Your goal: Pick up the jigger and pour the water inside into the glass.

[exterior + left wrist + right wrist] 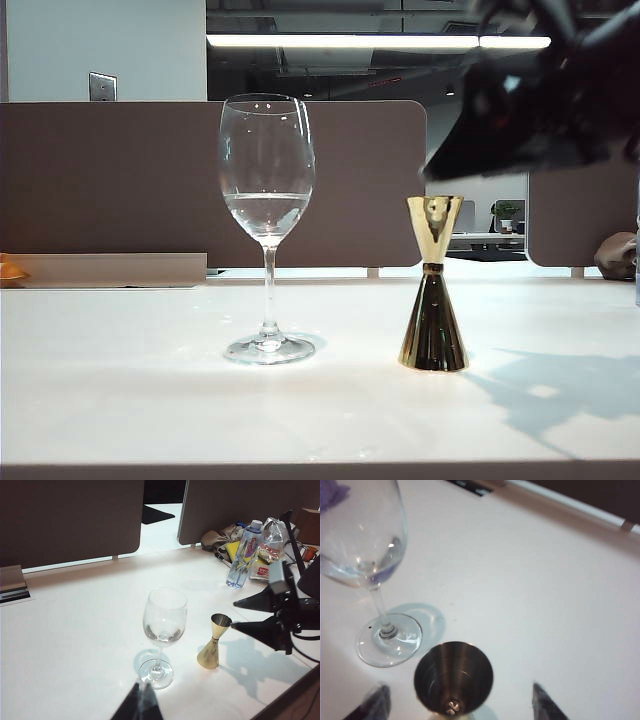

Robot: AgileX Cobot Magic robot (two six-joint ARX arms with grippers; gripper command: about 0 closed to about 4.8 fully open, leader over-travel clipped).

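While jaws gape, jigger (433, 290) stands on white table (150, 400).

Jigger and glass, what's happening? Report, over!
Right gripper open above the jigger, holding nothing. Left gripper parked back, shut. Water in the glass. Nothing blocking.

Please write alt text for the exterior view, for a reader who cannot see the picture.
A gold jigger stands upright on a white table, free of any grip, to the right of a stemmed glass holding a little water. The open right gripper hangs blurred above the jigger; the left gripper is not in this view.
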